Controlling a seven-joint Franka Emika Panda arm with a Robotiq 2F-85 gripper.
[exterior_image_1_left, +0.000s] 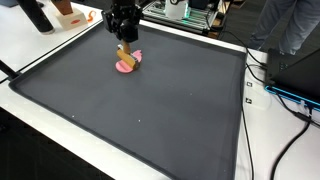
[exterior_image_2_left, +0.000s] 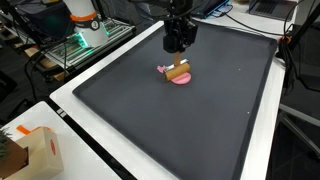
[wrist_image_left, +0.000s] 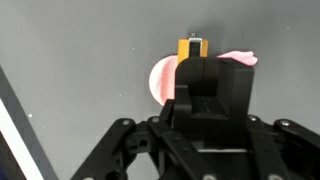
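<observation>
My pincer (exterior_image_1_left: 123, 44) is narrow, pinching the tan cylinder's handle just above the pink disc (exterior_image_1_left: 128, 68); I reckon that shallow tip grip could let it slip

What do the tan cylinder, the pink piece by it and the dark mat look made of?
Tan cylinder: probably wood, matt; yellowish-brown colour and rounded sides, though painted plastic is possible. Pink piece: likely modelling dough, smooth; even bright pink, rounded outline. Mat: seemingly rubber or foam; dull dark grey, no glare.
</observation>
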